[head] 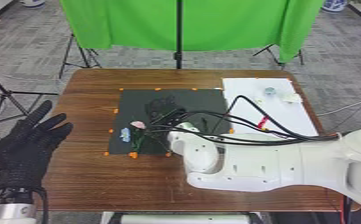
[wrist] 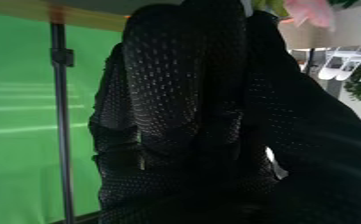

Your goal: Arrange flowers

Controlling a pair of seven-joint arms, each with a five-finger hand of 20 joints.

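1. A brown wooden desk (head: 88, 182) carries a dark mat (head: 130, 107) edged with orange tape, and a white sheet (head: 287, 122) on its right side. On the sheet are a pale cream item (head: 292, 98) and a small blue-green one (head: 270, 91) toward the far end; the red item (head: 263, 122) nearer is on the arm's cables.
2. Beyond the desk hang a green cloth (head: 123, 25) and a black pole (head: 178, 32); the floor (head: 25, 57) is grey carpet, and a patterned vase (head: 335, 5) stands far off to the right.
3. The right hand (head: 163, 106) is over the mat, its arm reaching in from the right with black cables (head: 274, 140) looped along it. I cannot tell whether it is clamped on anything.
4. A pink flower (head: 138, 124) and a blue flower (head: 125, 134) are over the mat's left part, to the left of the right hand and nearer than it (the wrist view has pink and blue petals close by the glove).
5. The green stems (head: 137, 145) run roughly near to far, the pink bloom toward their far end.
6. The left hand (head: 24, 150) is at the desk's left edge, well apart from the flowers, fingers straight and spread, pointing far.
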